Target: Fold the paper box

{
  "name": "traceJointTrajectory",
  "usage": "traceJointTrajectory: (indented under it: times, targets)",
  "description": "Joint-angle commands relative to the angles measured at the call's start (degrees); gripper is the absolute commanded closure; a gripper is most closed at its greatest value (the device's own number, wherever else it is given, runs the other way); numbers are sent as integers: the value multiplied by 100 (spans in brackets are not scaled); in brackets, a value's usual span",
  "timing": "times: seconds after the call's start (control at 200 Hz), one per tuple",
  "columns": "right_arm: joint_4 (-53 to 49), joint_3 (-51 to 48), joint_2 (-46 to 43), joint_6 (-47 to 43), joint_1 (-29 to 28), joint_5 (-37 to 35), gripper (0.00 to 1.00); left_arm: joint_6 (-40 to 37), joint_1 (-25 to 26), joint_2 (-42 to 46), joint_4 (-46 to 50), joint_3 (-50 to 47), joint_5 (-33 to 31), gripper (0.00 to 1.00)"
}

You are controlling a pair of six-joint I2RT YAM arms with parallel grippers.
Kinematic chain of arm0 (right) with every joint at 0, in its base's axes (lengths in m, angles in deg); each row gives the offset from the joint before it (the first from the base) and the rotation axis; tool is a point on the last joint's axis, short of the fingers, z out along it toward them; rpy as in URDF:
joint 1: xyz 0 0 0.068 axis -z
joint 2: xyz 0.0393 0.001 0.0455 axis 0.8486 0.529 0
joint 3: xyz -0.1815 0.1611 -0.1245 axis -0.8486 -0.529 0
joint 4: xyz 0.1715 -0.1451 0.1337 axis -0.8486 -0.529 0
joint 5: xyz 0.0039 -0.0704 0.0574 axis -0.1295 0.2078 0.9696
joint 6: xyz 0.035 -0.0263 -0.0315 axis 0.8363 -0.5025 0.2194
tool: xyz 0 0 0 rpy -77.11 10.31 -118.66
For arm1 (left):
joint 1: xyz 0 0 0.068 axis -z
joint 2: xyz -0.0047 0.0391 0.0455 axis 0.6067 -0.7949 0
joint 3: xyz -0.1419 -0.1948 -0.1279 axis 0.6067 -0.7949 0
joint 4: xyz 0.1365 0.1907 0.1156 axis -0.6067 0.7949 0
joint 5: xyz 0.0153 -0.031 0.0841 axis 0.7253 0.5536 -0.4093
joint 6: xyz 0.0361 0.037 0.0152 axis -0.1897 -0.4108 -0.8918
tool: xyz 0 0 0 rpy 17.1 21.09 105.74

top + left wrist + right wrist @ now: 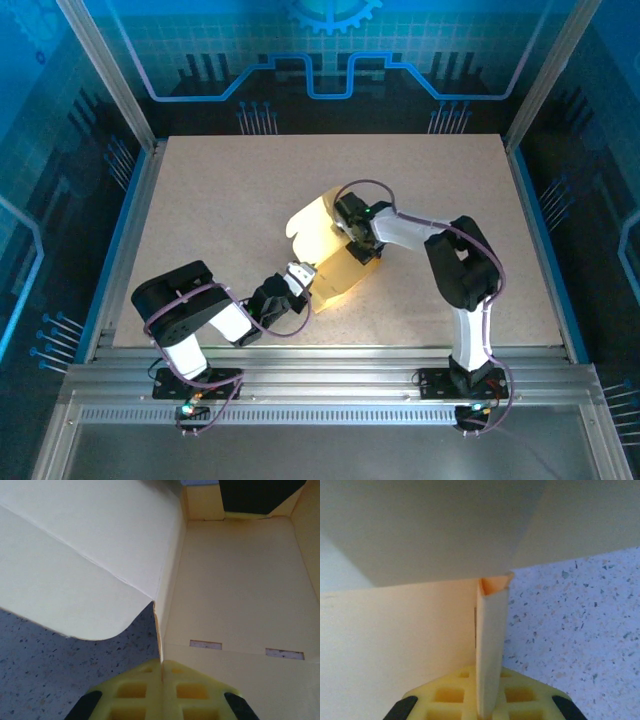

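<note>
Left hand point(161, 674) is clenched on one paper box point(338, 285) wall, right hand point(488, 700) is pinching the opposite side.

1. This is a robotics lab: a purpose-built test cell, not a home or a shop.
2. A pale, speckled desk point(220, 200) sits inside a frame of aluminium posts point(108, 70) and rails.
3. Blue walls point(330, 60) printed with a gear point(330, 12) and circuit-line pattern close off the far side and both flanks.
4. Two black-and-white robot arms, the left arm point(190, 310) and the right arm point(465, 270), are bolted to a ribbed metal rail point(330, 385) at the near edge, with purple cables looped along them.
</note>
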Motion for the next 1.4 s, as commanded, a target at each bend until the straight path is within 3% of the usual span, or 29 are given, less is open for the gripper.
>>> traceJointTrajectory:
  times: [0.0, 0.2, 0.32, 0.505, 0.935, 1.136, 1.396]
  targets:
    - [-723, -244, 709, 489, -547, -411, 100, 104, 50, 31, 264, 70, 137, 100]
    - [-802, -112, 866, 631, -740, -904, 100, 94, 48, -25, 200, 62, 165, 100]
    - [-706, -140, 586, 635, -594, -527, 100, 100, 47, -6, 184, 27, 153, 100]
    - [-396, -169, -80, 723, -100, 651, 74, 85, 48, 1, 192, -4, 137, 100]
    - [-89, -262, -931, 742, 388, 1542, 59, 15, 54, 10, 369, 44, 143, 100]
    - [-72, -472, -960, 667, 607, 1569, 63, -3, 47, -14, 395, 79, 151, 100]
    - [-114, -620, -905, 548, 690, 1832, 86, 24, 47, -76, 355, 90, 144, 100]
